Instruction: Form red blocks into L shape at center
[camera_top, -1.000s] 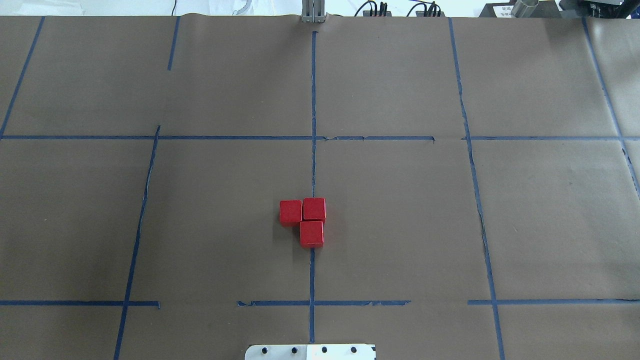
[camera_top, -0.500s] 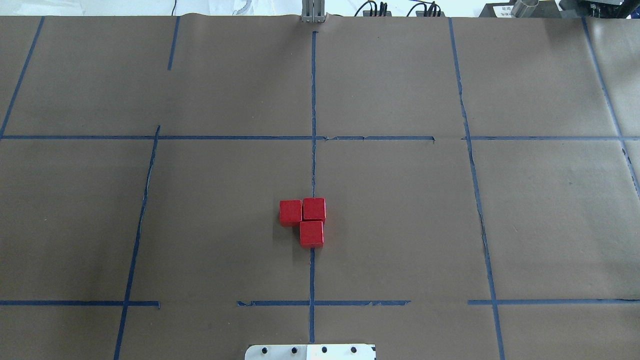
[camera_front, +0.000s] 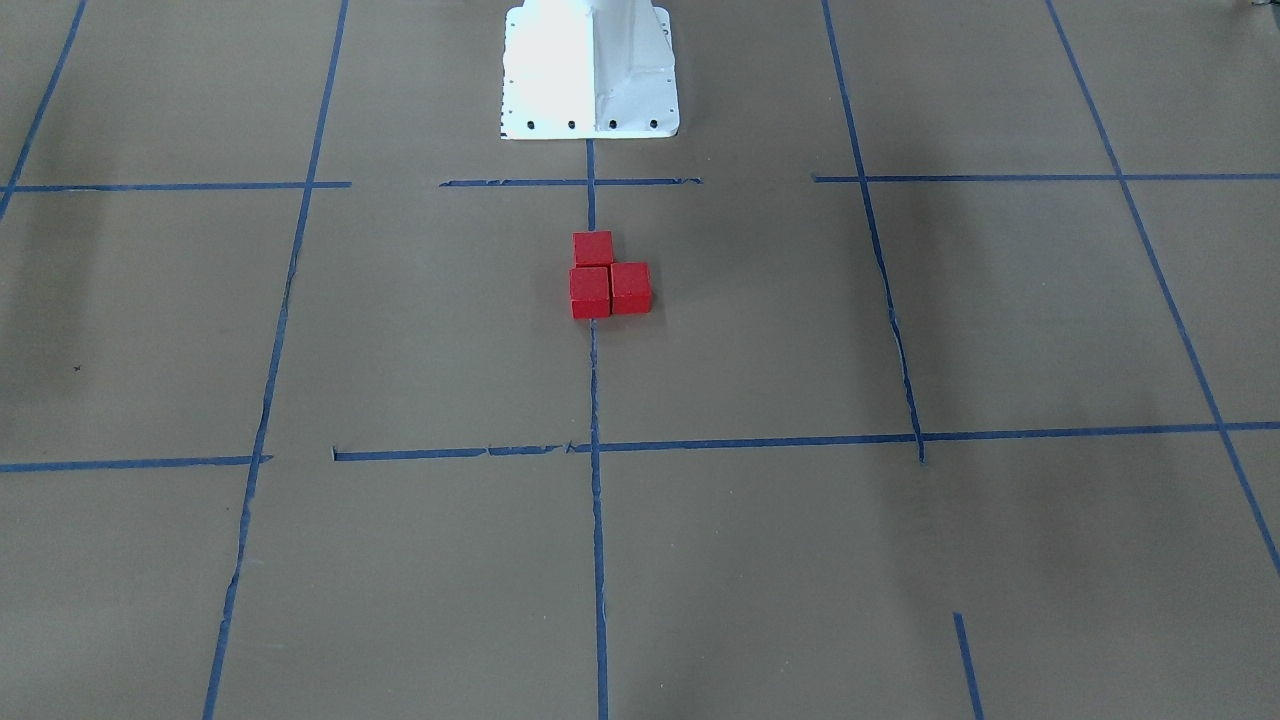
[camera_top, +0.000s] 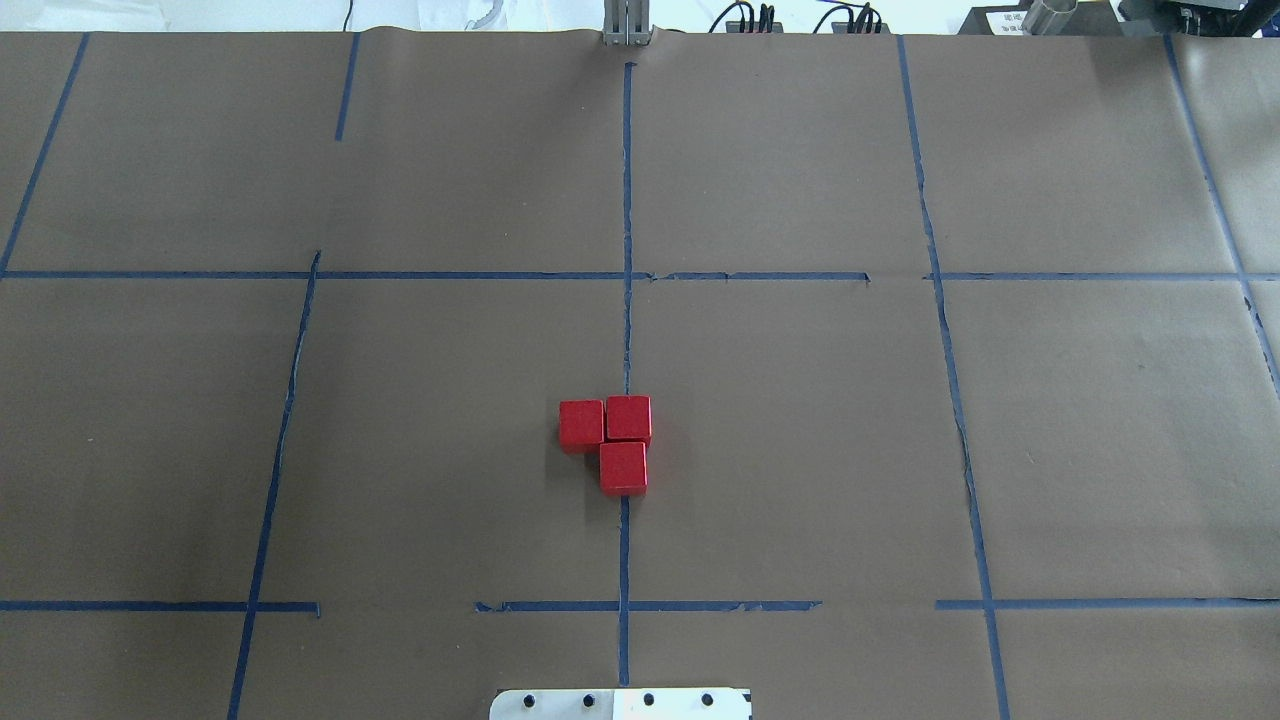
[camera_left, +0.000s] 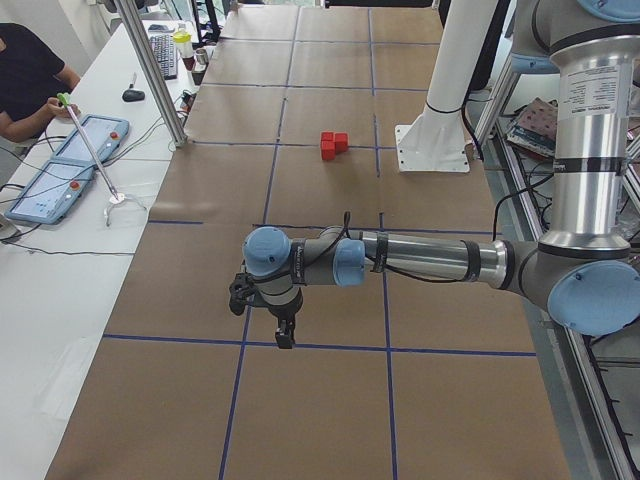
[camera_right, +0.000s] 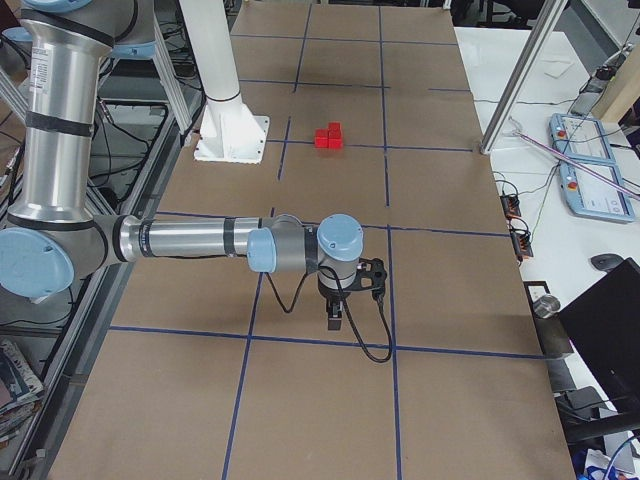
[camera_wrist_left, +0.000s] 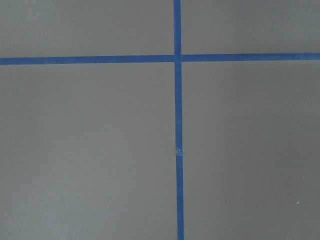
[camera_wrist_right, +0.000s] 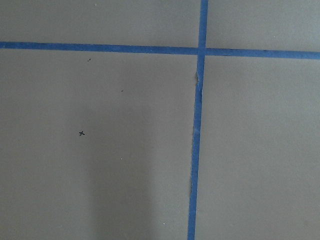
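Three red blocks sit touching in an L shape on the brown paper at the table's centre, on the middle blue tape line. In the overhead view they are one at the left (camera_top: 581, 424), one at the corner (camera_top: 628, 418) and one nearer the robot (camera_top: 623, 467). They also show in the front-facing view (camera_front: 608, 280), the exterior left view (camera_left: 333, 144) and the exterior right view (camera_right: 328, 136). My left gripper (camera_left: 285, 335) and right gripper (camera_right: 334, 320) hover far out at the table's two ends, away from the blocks. I cannot tell whether either is open or shut. The wrist views show only paper and tape.
The white robot base plate (camera_front: 590, 70) stands just behind the blocks, and shows at the bottom edge of the overhead view (camera_top: 620, 704). Blue tape lines (camera_top: 627, 200) grid the brown paper. An operator (camera_left: 25, 75) sits at a side table with control tablets (camera_left: 70, 160).
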